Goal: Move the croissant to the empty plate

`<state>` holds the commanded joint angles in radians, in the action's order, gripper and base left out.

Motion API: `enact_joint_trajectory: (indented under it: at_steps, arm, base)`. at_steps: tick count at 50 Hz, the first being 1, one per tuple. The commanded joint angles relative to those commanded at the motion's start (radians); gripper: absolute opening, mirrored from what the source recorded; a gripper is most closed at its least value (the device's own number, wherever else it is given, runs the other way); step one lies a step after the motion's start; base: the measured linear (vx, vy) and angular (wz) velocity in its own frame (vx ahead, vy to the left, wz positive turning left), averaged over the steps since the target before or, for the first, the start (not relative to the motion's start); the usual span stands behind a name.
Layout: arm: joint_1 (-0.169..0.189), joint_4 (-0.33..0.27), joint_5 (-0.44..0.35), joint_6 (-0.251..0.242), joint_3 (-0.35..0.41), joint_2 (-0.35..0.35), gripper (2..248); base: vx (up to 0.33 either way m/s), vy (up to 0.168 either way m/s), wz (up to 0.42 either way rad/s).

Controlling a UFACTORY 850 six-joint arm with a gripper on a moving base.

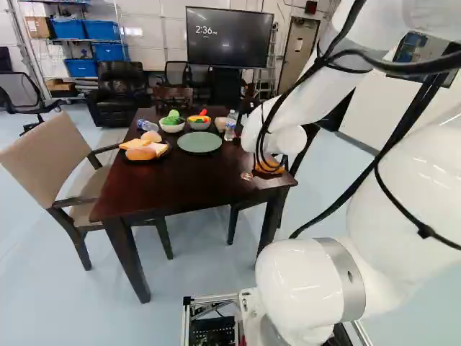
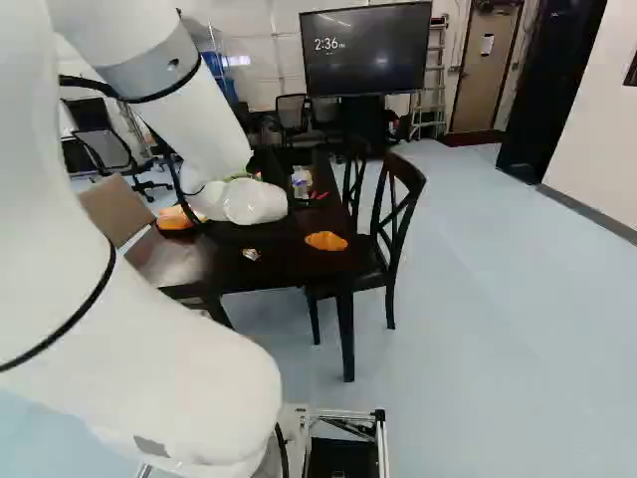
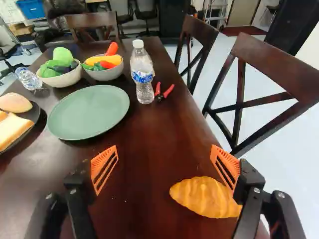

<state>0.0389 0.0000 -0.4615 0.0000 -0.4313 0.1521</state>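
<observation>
The green plate [image 3: 88, 112] is the landmark. The white arm [image 1: 302, 86] reaches over the table [image 3: 149, 164] on the near side of it, and its gripper [image 3: 164, 148] is released: the two orange-padded fingers stand wide apart with nothing gripped. The croissant [image 3: 207, 196] lies on the bare wood, nearer the arm than the green plate and off to its right, close by one finger; I can't tell if they touch. A small object [image 2: 251, 254] sits by the table's near edge, also on this side of the green plate

Left of the green plate, just beside it, is a dark plate [image 3: 34, 113] with sliced bread [image 3: 14, 130] and a roll [image 3: 15, 102] on it. To its right, a little beyond its middle, stand an upright water bottle [image 3: 143, 72] and red-handled pruners [image 3: 162, 92]. Beyond it come a bowl of green vegetables [image 3: 62, 78] and a bowl of coloured ones [image 3: 104, 73], side by side. Dark chairs [image 3: 279, 89] line the table to its right, and well past it hangs or stands a large screen [image 1: 229, 37]
</observation>
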Motion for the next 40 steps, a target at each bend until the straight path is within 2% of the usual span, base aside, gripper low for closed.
enact_joint_trajectory:
  at_steps: [19, 40]
  arm:
    - [0.022, 0.000, 0.142, 0.000, -0.036, 0.012, 247]
    - [0.052, 0.000, 0.293, 0.000, -0.113, -0.014, 247]
  base:
    - [0.000, 0.000, 0.000]
    - [0.000, 0.000, 0.000]
